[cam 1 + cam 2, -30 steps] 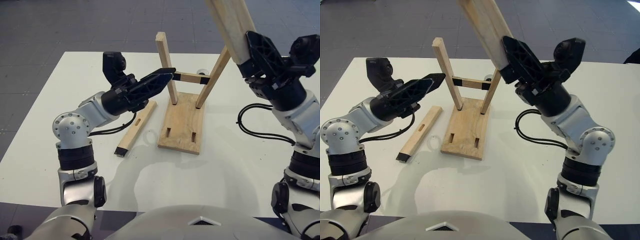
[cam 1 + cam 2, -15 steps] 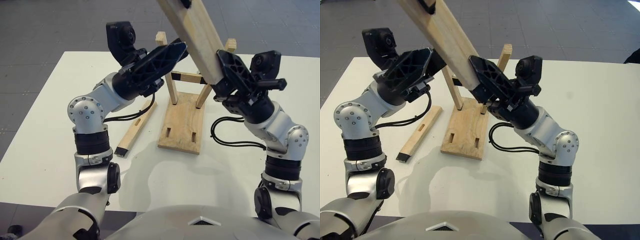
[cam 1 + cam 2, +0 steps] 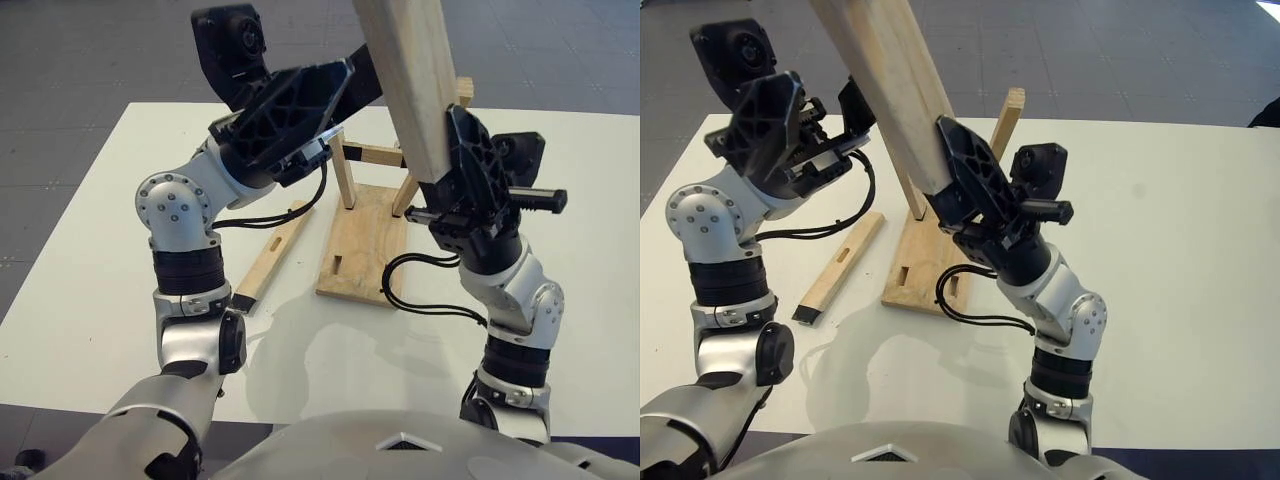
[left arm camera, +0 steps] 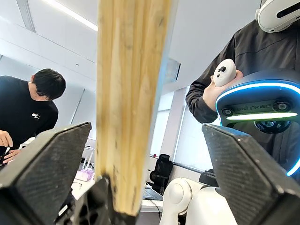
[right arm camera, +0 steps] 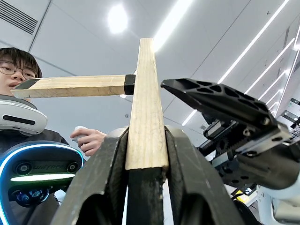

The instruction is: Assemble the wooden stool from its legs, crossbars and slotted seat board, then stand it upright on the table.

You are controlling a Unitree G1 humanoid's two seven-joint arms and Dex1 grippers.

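Raised leg (image 5: pixel 146 93) threads our open left end effector (image 4: pixel 146 125)
Our right end effector (image 5: pixel 146 154) clamps the leg's lower end above the seat board (image 3: pixel 360 250) near the bench's (image 3: pixel 90 220) middle; its long axis rises steeply between left's spread, empty jaws.

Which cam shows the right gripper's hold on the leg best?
Right wrist view: the right gripper clamps the leg on both sides, crossbar joined near its far end. Eye views cut the leg off at the top edge. Left wrist view shows it close up between the fingers of the open left gripper.
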